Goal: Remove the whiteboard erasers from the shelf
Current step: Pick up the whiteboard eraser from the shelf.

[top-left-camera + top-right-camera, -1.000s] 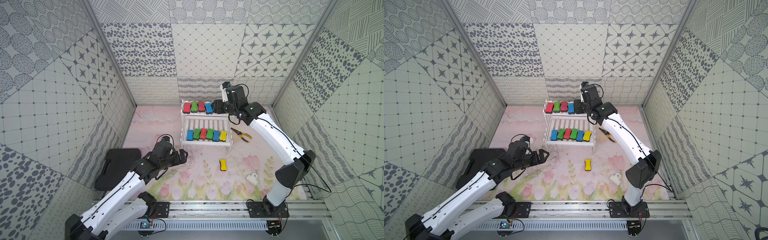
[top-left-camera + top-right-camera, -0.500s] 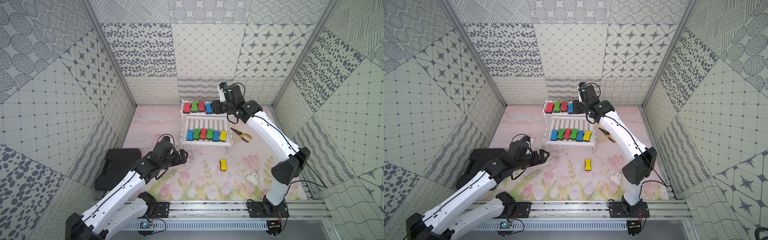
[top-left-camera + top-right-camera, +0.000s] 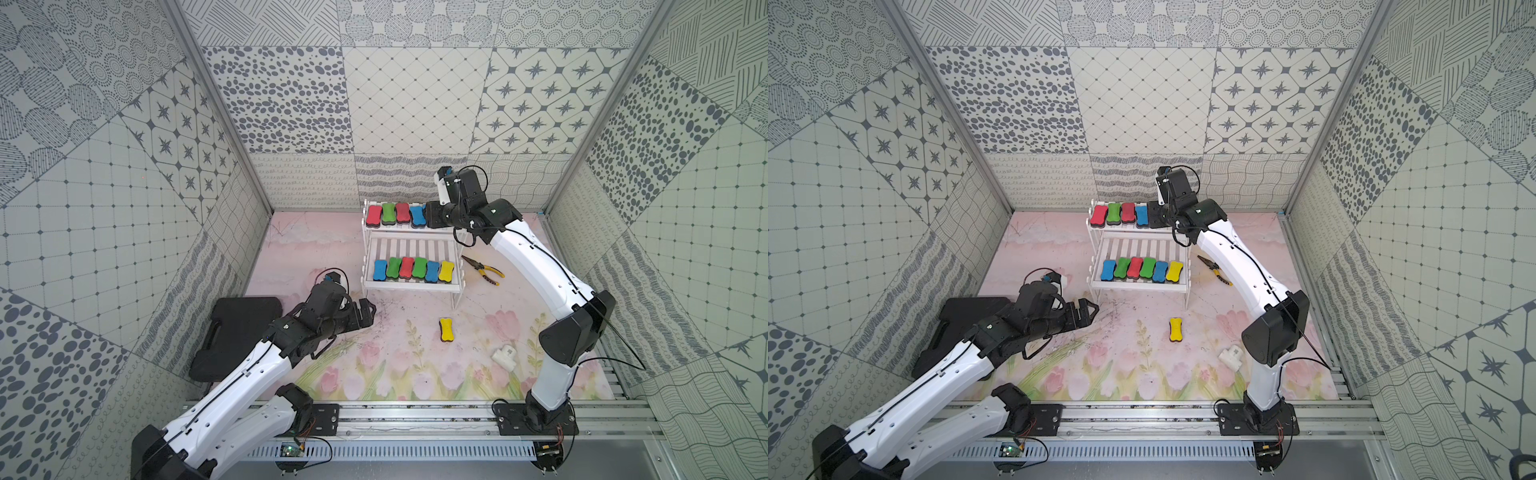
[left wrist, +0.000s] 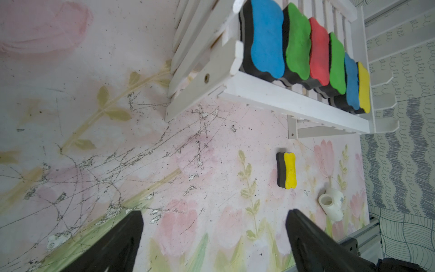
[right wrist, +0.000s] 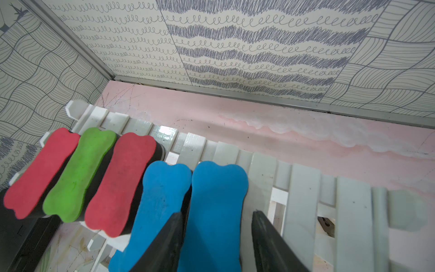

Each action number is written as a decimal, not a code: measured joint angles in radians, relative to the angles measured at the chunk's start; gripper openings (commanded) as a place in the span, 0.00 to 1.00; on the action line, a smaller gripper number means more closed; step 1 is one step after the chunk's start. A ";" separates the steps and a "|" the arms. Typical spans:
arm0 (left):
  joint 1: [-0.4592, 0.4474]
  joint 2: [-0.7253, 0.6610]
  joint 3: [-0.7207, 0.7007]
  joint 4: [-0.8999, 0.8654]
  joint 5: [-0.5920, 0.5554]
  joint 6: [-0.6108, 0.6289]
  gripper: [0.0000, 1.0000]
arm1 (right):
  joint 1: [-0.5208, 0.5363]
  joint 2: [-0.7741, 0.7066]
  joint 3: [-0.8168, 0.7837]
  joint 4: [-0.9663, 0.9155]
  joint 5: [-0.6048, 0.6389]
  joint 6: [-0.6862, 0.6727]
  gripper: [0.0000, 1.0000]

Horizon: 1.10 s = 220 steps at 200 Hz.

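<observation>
The white shelf [image 3: 415, 247] stands at the back of the mat. Its upper tier holds red [image 3: 374, 215], green [image 3: 388, 212], red and blue erasers in a row. My right gripper [image 5: 216, 213] is at that row's right end. It is open and straddles a second blue eraser [image 5: 219, 188]: one finger sits in the seam between the two blue ones, the other stands a little off its free side. Several erasers [image 3: 411, 268] line the lower tier. A yellow eraser [image 3: 446, 329] lies on the mat. My left gripper [image 4: 214, 212] hovers open over the mat, holding nothing.
Yellow-handled pliers [image 3: 484, 270] lie right of the shelf. A black case [image 3: 237, 328] sits at the left edge beside my left arm. A small white fitting [image 3: 505, 355] rests near the right arm's elbow. The back wall is close behind the shelf.
My right gripper has shifted left along the upper tier onto the end blue eraser, and its jaws have narrowed. The left arm has not moved.
</observation>
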 measured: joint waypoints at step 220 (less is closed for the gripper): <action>0.000 0.003 0.000 0.000 -0.005 0.000 1.00 | -0.004 -0.093 -0.092 0.025 0.016 0.021 0.31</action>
